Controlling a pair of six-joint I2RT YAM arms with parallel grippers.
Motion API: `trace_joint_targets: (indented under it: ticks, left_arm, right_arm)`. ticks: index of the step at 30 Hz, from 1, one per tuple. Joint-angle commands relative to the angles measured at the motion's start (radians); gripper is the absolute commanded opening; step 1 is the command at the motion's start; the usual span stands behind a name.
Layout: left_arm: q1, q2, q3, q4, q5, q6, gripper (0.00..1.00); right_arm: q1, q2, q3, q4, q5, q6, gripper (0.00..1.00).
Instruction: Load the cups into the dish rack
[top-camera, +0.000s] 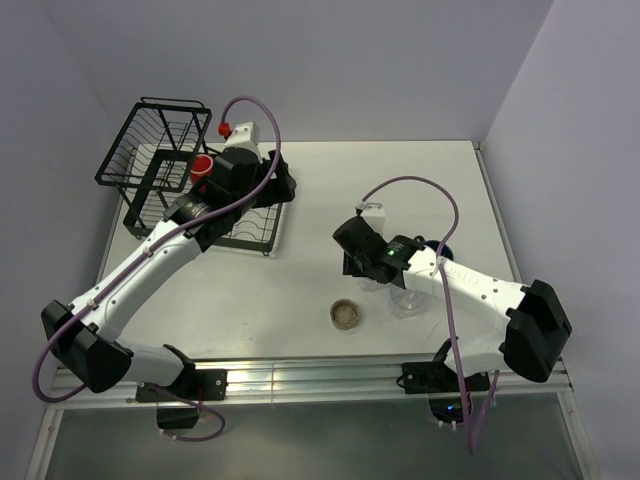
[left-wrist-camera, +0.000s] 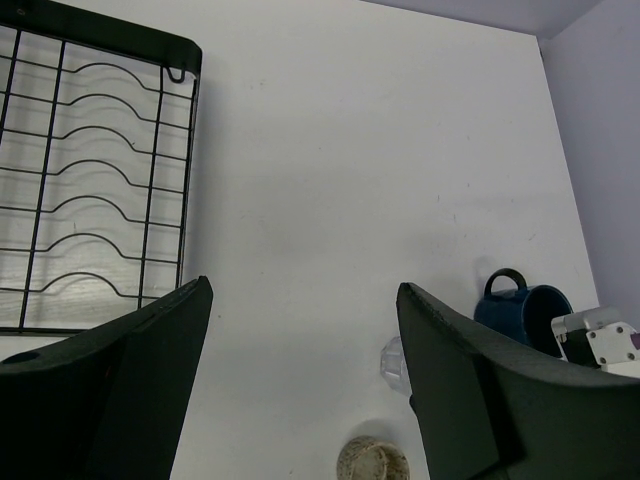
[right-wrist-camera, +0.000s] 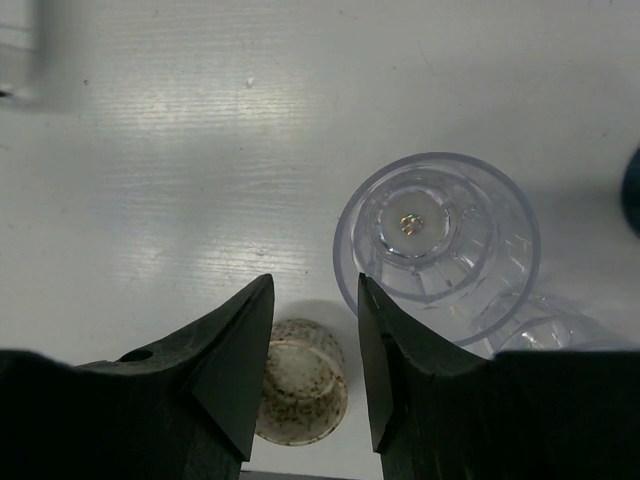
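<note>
The black wire dish rack (top-camera: 150, 150) stands at the far left, with the red mug (top-camera: 202, 166) in it. My left gripper (top-camera: 274, 186) is open and empty over the rack's right edge; its flat gridded tray (left-wrist-camera: 100, 180) shows in the left wrist view. My right gripper (right-wrist-camera: 315, 285) is open and empty, just left of a clear tumbler (right-wrist-camera: 435, 245), with a second tumbler (right-wrist-camera: 545, 330) beside it. In the top view the right gripper (top-camera: 358, 262) hangs just behind and left of the tumblers (top-camera: 405, 300), partly hiding one. The dark blue mug (left-wrist-camera: 520, 310) stands behind them, mostly hidden by the right arm in the top view.
A small speckled beige cup (top-camera: 346, 314) stands on the white table (top-camera: 300, 290) near the front, left of the tumblers; it shows below my right fingers (right-wrist-camera: 300, 395). Walls close off the table's back and sides.
</note>
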Motion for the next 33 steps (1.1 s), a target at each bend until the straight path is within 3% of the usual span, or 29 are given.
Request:
trace_joint_targets:
  ticks: [1, 15, 18, 22, 23, 26, 31, 32, 33]
  left_arm:
    - [-0.004, -0.023, -0.005, 0.023, 0.003, 0.000, 0.82]
    - [-0.004, -0.032, -0.030, 0.025, 0.000, 0.000, 0.82]
    - [-0.004, -0.035, -0.036, 0.023, -0.002, 0.000, 0.82]
    - [-0.004, -0.041, -0.045, 0.018, -0.018, -0.002, 0.82]
    - [-0.002, -0.047, -0.046, 0.017, -0.031, 0.000, 0.82]
    - [0.007, -0.058, -0.051, 0.031, -0.028, -0.003, 0.85]
    - [0.111, -0.082, -0.063, 0.116, 0.223, -0.011, 0.95]
    - [0.155, -0.095, -0.088, 0.179, 0.274, -0.019, 0.99]
    - [0.181, -0.102, -0.103, 0.219, 0.425, -0.029, 0.99]
  right_arm:
    - [0.009, 0.023, -0.013, -0.010, 0.072, 0.030, 0.47]
    - [-0.020, 0.149, 0.015, 0.036, 0.060, -0.002, 0.45]
    - [-0.036, 0.166, 0.016, 0.049, 0.048, -0.013, 0.33]
    - [-0.066, 0.161, 0.010, 0.066, 0.024, -0.029, 0.10]
    - [-0.082, 0.156, 0.013, 0.064, 0.020, -0.040, 0.00]
    - [-0.105, 0.127, 0.047, 0.055, -0.003, -0.071, 0.00]
    - [-0.190, 0.078, 0.203, 0.027, -0.091, -0.135, 0.00]
    - [-0.215, 0.064, 0.240, 0.061, -0.201, -0.160, 0.00]
    - [-0.274, 0.028, 0.255, 0.085, -0.278, -0.166, 0.00]
